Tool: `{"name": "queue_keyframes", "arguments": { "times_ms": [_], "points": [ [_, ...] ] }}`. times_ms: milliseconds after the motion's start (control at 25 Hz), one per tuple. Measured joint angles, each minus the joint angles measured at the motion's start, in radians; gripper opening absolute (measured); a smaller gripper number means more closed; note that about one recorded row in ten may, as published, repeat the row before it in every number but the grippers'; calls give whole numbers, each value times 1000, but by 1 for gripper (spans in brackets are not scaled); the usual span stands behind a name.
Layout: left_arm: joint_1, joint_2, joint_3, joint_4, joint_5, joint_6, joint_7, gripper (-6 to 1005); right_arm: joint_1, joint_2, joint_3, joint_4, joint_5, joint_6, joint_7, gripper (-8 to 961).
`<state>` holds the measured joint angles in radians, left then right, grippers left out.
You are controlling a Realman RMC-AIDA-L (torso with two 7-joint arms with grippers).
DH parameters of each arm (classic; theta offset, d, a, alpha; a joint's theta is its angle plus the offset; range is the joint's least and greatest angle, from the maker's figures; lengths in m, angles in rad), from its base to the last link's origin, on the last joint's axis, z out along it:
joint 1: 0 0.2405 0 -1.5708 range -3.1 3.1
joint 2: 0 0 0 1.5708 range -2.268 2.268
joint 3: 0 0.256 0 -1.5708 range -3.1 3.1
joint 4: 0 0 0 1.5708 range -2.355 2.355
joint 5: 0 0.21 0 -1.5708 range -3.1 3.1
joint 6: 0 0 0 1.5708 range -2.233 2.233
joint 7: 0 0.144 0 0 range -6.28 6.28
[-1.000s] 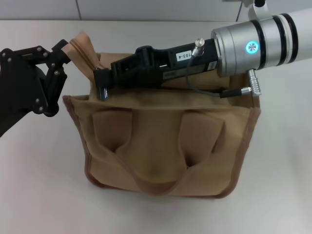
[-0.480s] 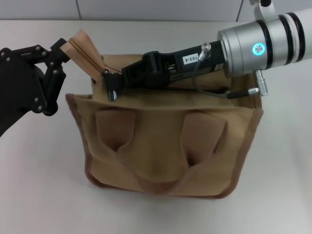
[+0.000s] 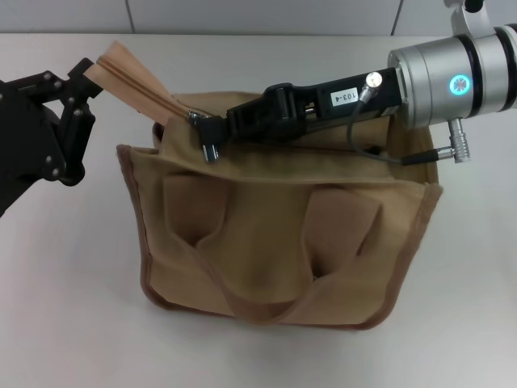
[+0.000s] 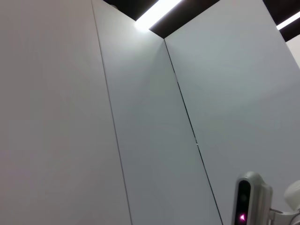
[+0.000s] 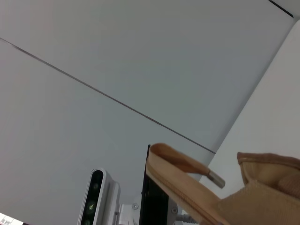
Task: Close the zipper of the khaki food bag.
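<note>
The khaki food bag point(image 3: 275, 242) stands upright in the middle of the table, a looped handle hanging down the front. The zipper tape point(image 3: 137, 87) sticks out taut from the bag's top left corner. My left gripper point(image 3: 91, 71) is shut on the tape's free end. My right gripper point(image 3: 207, 136) reaches across the bag's top from the right and is shut on the silver slider point(image 3: 194, 118) near the top left corner. The right wrist view shows the tape end point(image 5: 180, 180), a small silver piece point(image 5: 215, 178) and bag fabric point(image 5: 269, 187).
The white table point(image 3: 65, 307) surrounds the bag. A grey cable point(image 3: 380, 153) loops from my right arm above the bag's top. The wrist views show wall panels, a ceiling light point(image 4: 157, 11) and the other arm's wrist camera.
My right gripper has slid to the right along the bag's top, taking the slider with it. My left gripper has pulled the tape end a little to the left.
</note>
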<state>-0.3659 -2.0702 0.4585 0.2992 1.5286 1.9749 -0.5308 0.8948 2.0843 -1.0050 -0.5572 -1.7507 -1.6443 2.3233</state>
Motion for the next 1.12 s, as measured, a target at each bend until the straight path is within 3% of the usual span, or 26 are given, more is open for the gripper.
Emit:
{"name": "queue_keyframes", "arguments": {
  "times_ms": [760,1120],
  "points": [
    [21,1,-61,-23,-8,-62,3,-1,-112,-5,14,-94,1,-44,-36,2],
    [27,1,-77,-23,-9,-63,4,-1,-145,-23,69,-102,-1,-69,-56,3]
  ]
}}
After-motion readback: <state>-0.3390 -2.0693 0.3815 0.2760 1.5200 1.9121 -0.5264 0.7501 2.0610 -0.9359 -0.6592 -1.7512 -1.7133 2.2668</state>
